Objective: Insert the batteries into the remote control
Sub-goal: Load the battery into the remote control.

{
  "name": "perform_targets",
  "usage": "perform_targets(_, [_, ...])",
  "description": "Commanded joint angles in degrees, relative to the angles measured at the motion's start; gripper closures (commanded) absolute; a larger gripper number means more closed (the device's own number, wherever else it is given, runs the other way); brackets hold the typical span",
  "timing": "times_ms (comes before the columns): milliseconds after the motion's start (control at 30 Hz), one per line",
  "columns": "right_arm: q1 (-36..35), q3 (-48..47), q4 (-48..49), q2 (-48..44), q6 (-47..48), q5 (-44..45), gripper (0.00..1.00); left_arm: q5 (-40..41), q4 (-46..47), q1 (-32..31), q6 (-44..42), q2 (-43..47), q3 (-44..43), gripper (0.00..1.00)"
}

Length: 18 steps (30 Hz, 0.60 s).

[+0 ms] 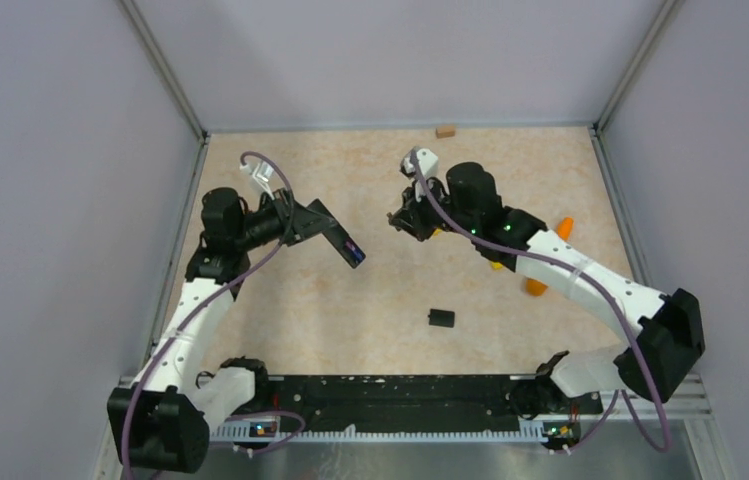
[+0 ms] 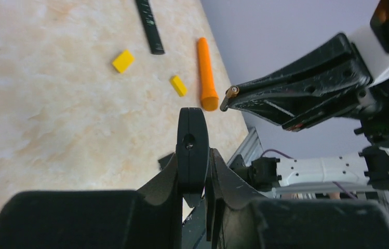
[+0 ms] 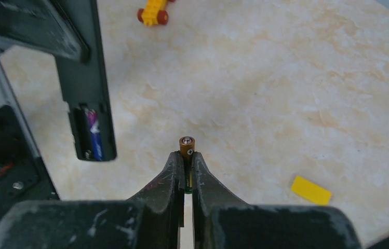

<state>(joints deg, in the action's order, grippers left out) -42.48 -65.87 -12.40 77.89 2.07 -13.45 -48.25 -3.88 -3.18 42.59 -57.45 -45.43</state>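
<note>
My left gripper is shut on the black remote control and holds it above the table, its open end pointing toward the right arm. In the right wrist view the remote control shows an open compartment with a blue and purple battery inside. The right gripper is shut on a second battery, whose copper-coloured end sticks out past the fingertips. That battery hangs a short way right of the remote control, apart from it. The left gripper clamps the remote edge-on.
A small black piece lies on the table in front of the arms. An orange cone-shaped stick, two yellow blocks and a long black bar lie beneath the right arm. A tan block sits by the back wall.
</note>
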Motion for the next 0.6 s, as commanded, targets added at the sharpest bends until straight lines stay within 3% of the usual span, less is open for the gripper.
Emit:
perform_targets(0, [-1.95,-2.14,4.81,-3.37,-13.95,-5.03,1.00,-1.38,15.31,-5.17,4.38,1.59,0.95,1.00])
perform_targets(133, [-6.07,-2.54,7.62,-6.10,-14.87,-6.49,1.00,-0.02,15.81,-7.78,5.69,-0.01,-0.48,1.00])
perform_targets(300, [-9.82,-1.13,10.71,-9.48,-16.25,-2.29,1.00,-1.00,19.03,-8.42,9.33,-0.16,-0.50,1.00])
perform_targets(567, [-14.78,-2.13,5.88,-9.03,-12.19,5.31,1.00,-2.26,20.12,-8.42,14.50,-0.11,-1.73,1.00])
